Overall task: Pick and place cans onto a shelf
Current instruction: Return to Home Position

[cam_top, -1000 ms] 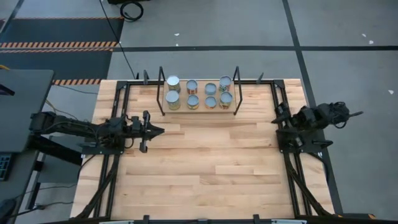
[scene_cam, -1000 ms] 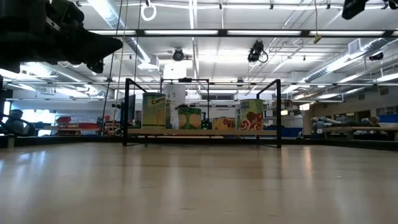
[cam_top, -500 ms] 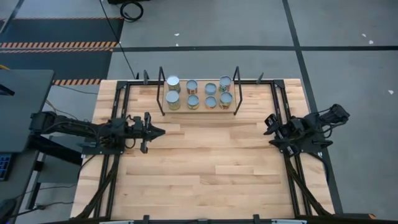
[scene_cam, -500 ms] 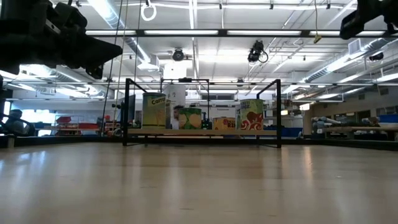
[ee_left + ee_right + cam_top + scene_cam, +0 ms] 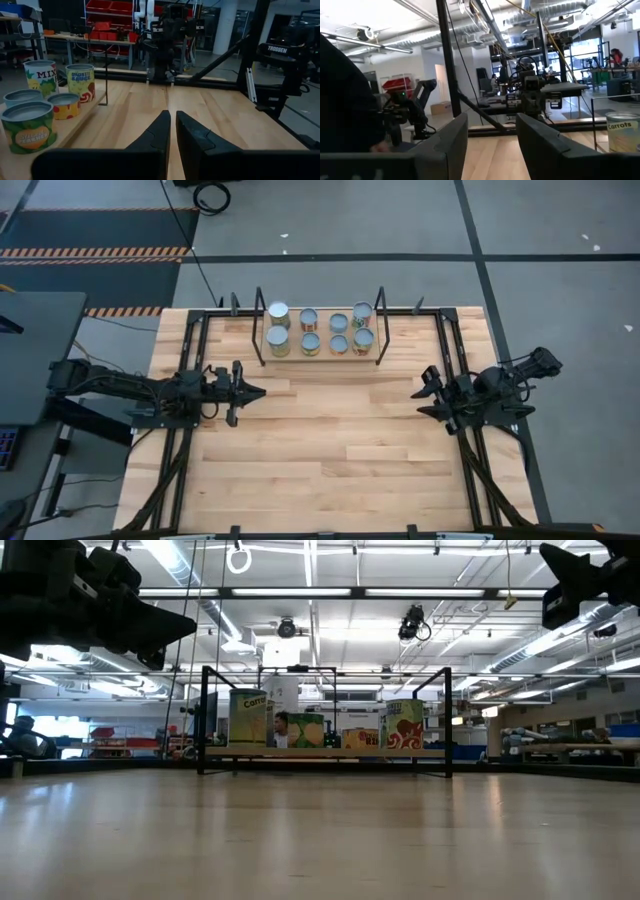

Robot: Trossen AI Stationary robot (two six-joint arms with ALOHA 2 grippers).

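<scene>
Right gripper [image 5: 491, 122] gapes open and empty above the table [image 5: 330, 442]; left gripper [image 5: 171, 116] looks all but closed, empty.

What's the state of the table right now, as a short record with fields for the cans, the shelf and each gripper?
cans: eight, all on the shelf, two rows of four
shelf: at the far edge of the table, about centred
left gripper: above the table's left side, fingers nearly together, holding nothing
right gripper: above the table's right side, open, holding nothing
cans off the shelf: none seen
</scene>
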